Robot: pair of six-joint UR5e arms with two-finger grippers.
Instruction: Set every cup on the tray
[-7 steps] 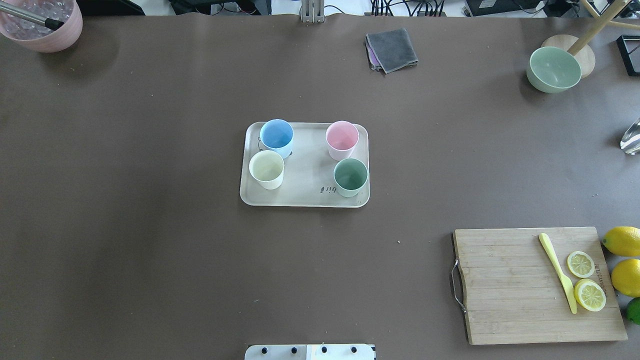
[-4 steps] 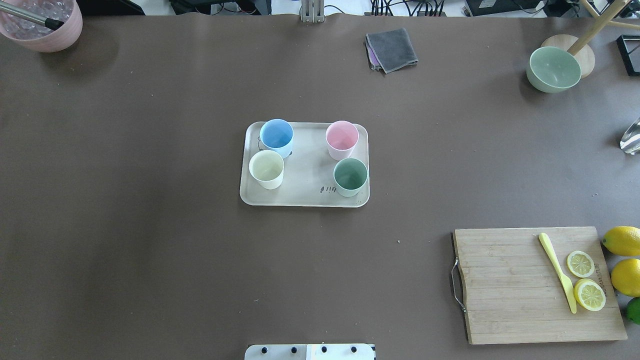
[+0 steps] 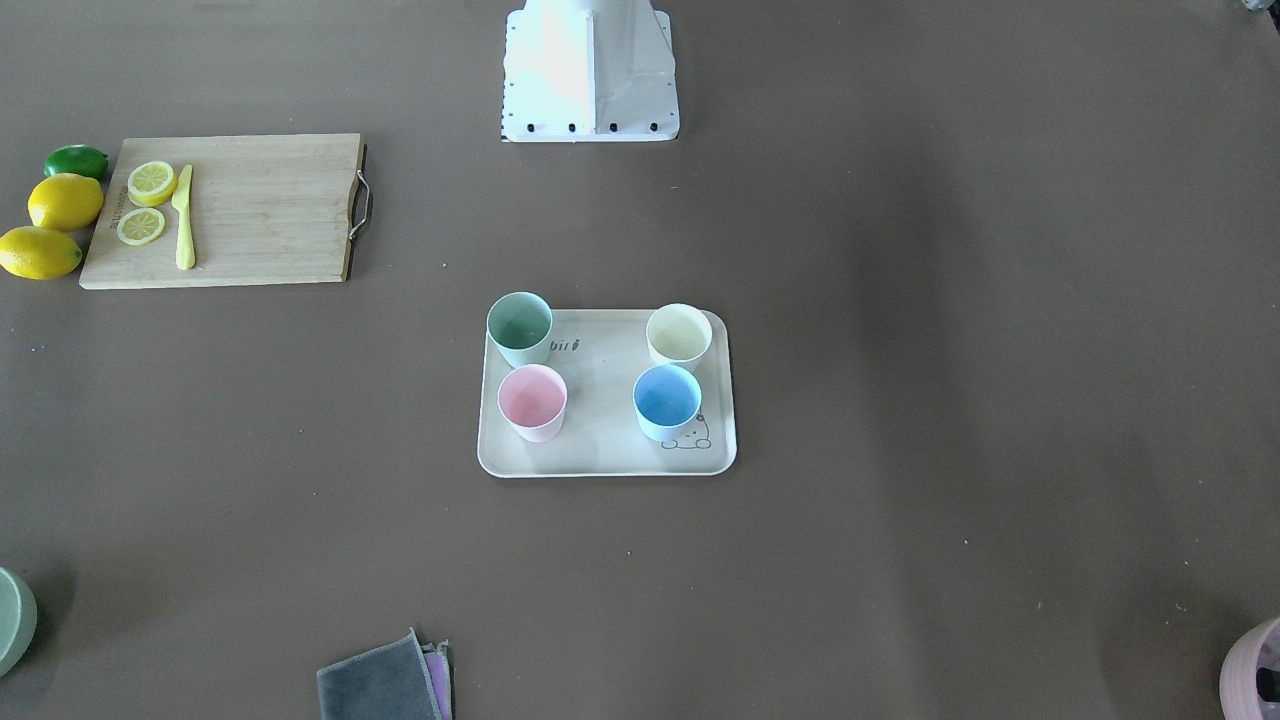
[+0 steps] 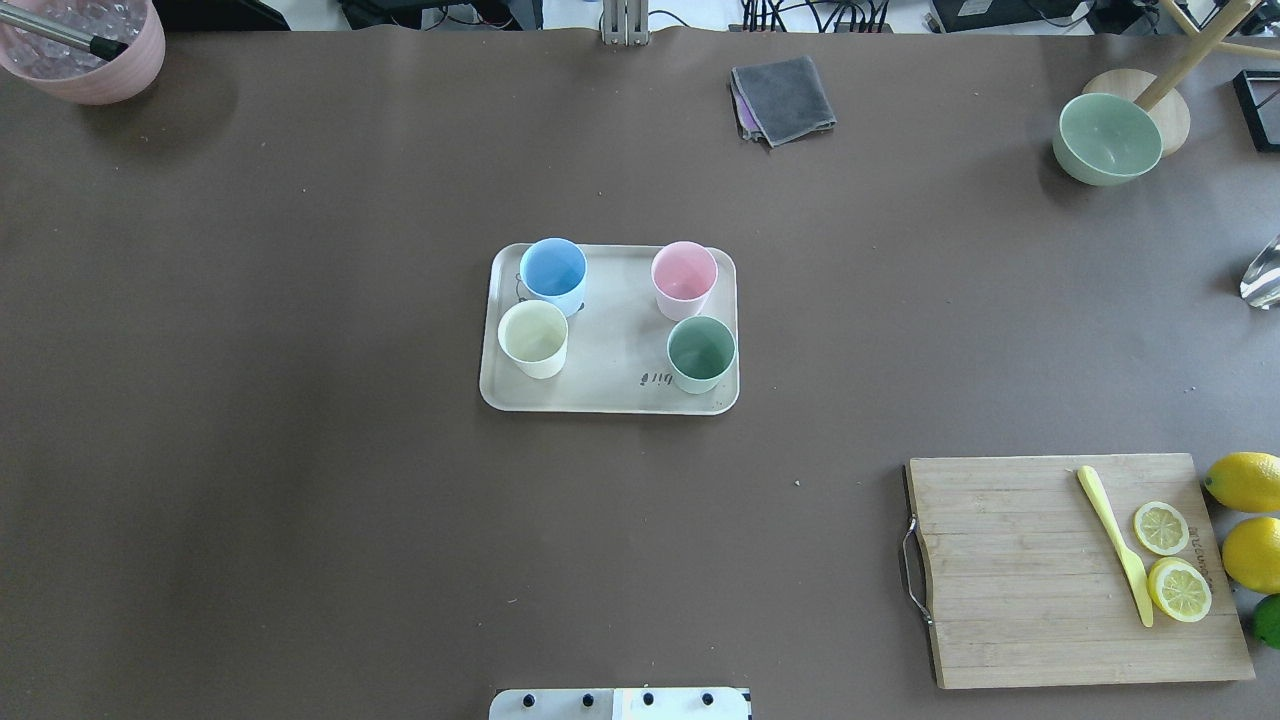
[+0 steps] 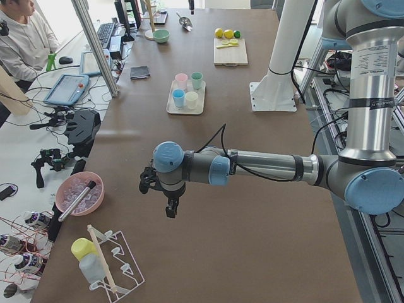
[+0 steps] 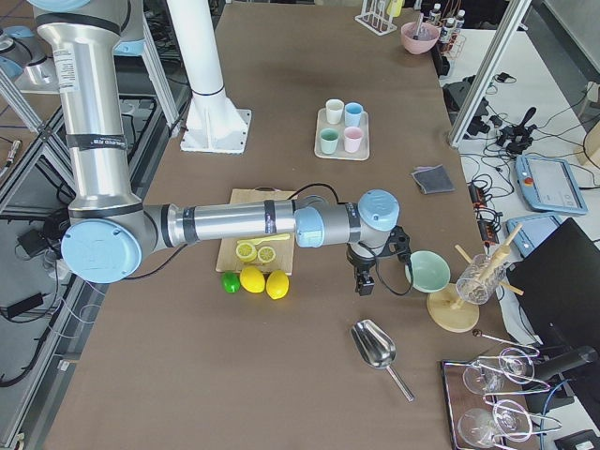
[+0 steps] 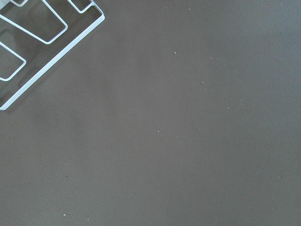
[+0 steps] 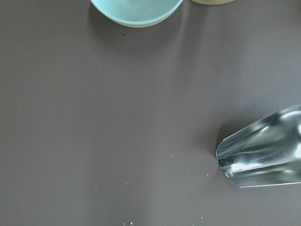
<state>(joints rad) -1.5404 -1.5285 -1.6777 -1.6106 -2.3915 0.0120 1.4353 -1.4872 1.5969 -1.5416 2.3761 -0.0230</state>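
The cream-beige tray [image 4: 612, 340] lies at the table's middle, and also shows in the front view [image 3: 605, 400]. All four cups stand upright on it: light blue [image 4: 553, 272], pale pink [image 4: 684, 275], cream white [image 4: 533, 337] and mint green [image 4: 701, 352]. My left gripper [image 5: 170, 205] shows only in the left side view, low over bare table far from the tray; I cannot tell if it is open or shut. My right gripper [image 6: 364, 279] shows in the right side view and at the top edge of the left side view, near the green bowl, also far from the tray; I cannot tell its state.
A bamboo cutting board [image 4: 1050, 570] with lemon slices and a yellow knife lies front right, whole lemons beside it. A green bowl [image 4: 1107, 138], a grey cloth [image 4: 783, 98] and a mauve-pink bowl [image 4: 85, 50] stand at the back. A metal scoop [image 8: 263, 150] lies under the right wrist, a white wire rack [image 7: 42, 42] under the left.
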